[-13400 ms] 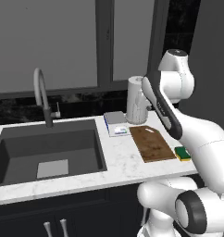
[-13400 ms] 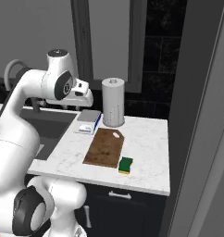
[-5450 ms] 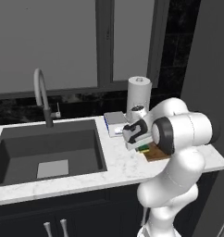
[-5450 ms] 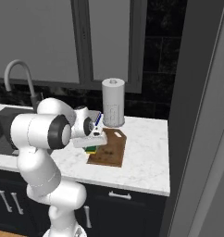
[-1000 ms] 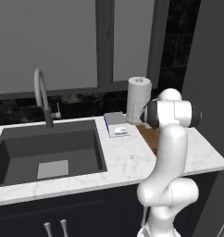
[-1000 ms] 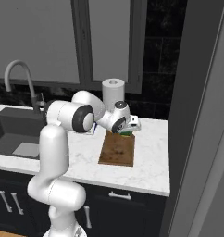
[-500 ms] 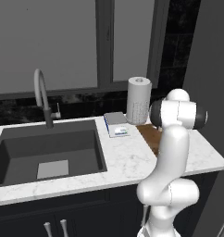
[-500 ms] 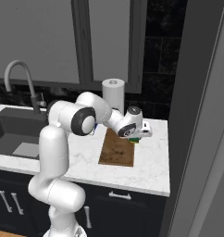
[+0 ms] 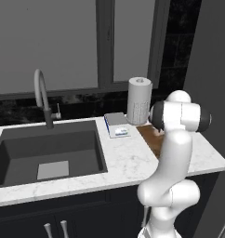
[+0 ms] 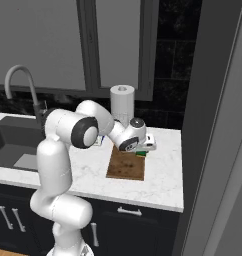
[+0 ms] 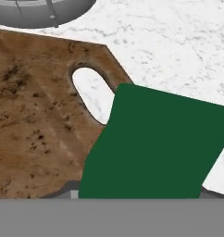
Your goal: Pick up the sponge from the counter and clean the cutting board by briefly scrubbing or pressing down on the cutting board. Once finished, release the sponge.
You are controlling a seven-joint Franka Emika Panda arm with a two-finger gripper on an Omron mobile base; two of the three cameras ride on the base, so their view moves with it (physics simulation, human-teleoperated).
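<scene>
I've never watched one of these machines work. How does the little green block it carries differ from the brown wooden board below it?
The green sponge is plain, dark green and much smaller; the brown wooden cutting board is mottled and wide, with a handle slot. The sponge sits at the gripper, above the board's slot end; the board lies flat on the white marble counter. The sponge has rounded corners; the board has sharp ones.

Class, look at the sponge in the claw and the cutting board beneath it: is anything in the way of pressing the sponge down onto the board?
Nothing visible blocks it. The sponge sits at the claw, right over the handle-slot end of the cutting board, with bare wood beside it.
</scene>
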